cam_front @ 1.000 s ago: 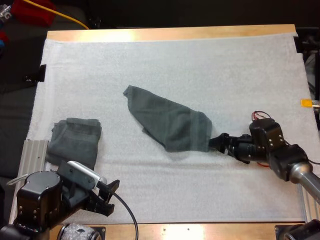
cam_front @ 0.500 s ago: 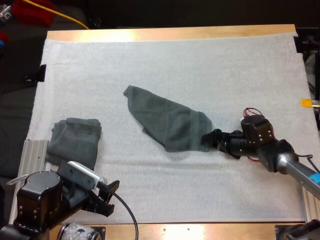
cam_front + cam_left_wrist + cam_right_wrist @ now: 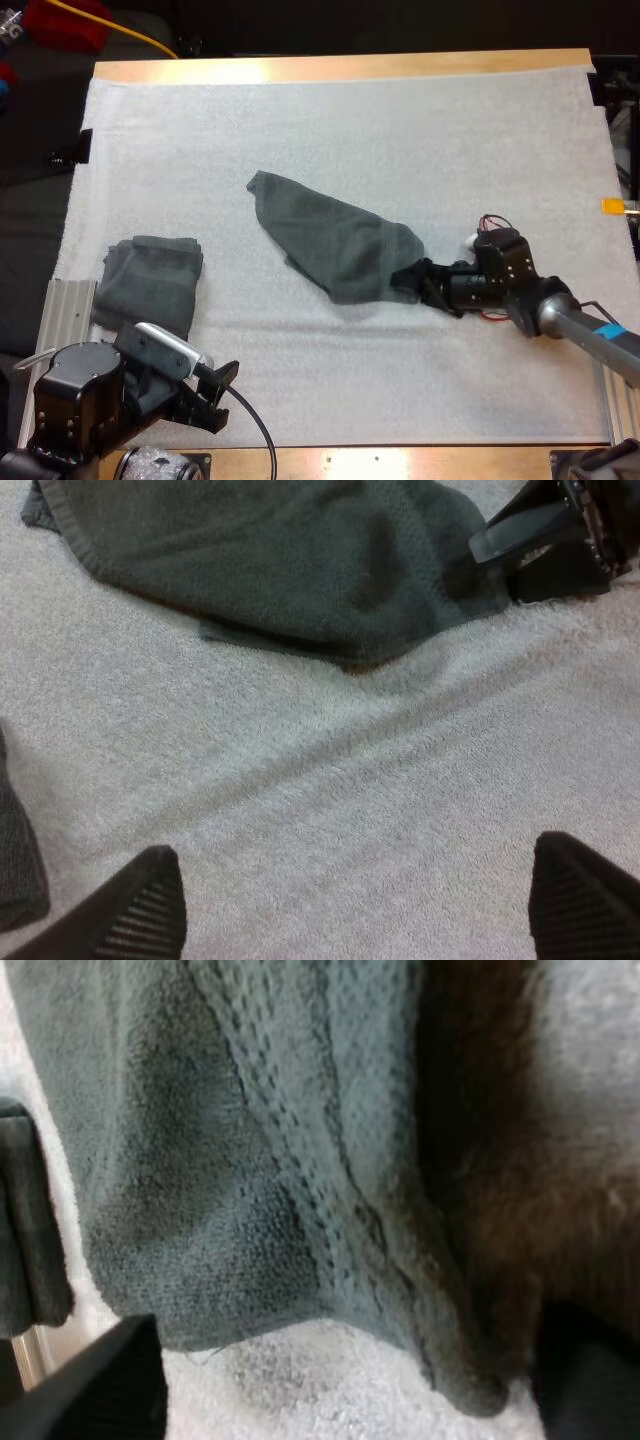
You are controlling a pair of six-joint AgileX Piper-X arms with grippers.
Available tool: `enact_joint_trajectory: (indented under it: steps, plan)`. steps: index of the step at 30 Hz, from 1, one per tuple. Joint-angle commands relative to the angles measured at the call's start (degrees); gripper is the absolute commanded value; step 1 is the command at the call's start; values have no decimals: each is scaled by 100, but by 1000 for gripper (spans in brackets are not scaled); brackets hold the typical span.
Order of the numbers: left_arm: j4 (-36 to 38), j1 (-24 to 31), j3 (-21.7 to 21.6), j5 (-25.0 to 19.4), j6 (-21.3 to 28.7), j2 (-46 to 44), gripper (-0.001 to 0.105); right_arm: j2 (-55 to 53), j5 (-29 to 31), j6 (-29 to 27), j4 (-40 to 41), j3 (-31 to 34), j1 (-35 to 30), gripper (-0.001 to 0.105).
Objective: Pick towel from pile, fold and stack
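At the near left of the worktop (image 3: 340, 68), the left hand (image 3: 218, 395) is hanging released above the white mat (image 3: 330, 120). Its fingers (image 3: 150, 905) are standing wide apart, with bare mat between them. Just beyond that hand, by the mat's left edge, a folded towel (image 3: 150, 282) is lying flat, clear of both hands. In the middle of the mat the towel (image 3: 335, 240) is lying loose on a slant, its narrow end pointing to the far left and its wider end bunching toward the right. The right hand (image 3: 415, 282) is sitting low on the mat at that wider end, with its arm coming in from the right. Its fingers (image 3: 100, 1385) are standing apart, one on each side of the towel's stitched hem, and are not pressing on the cloth, so this hand too is released. Seen from the left wrist, the right hand (image 3: 510, 560) is meeting the towel's corner.
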Motion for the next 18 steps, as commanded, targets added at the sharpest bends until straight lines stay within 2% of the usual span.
enact_joint_trajectory:
  steps: [1,4,9,10,12,14,16,17,18]
  plan:
    - [-24,-20,-4,-39,-13,3,69,123,-192,27,41,6,4,64]
    - [-24,-20,-4,-39,-13,3,69,193,-262,30,60,6,4,56]
    - [-24,-20,-4,-39,-13,3,69,210,-232,120,37,6,4,54]
    - [-24,-20,-4,-39,-13,3,69,210,-233,161,35,6,4,50]
    - [-24,-20,-4,-39,-13,3,69,210,-233,168,36,6,4,39]
    - [-24,-20,-4,-39,-13,3,69,197,-233,272,36,6,4,21]
    - [-24,-20,-4,-39,-13,3,69,164,-233,274,36,6,4,11]
    - [-24,-20,-4,-39,-13,3,69,103,-233,273,25,6,4,1]
    - [-24,-20,-4,-39,-13,3,69,36,-213,273,-4,6,4,1]
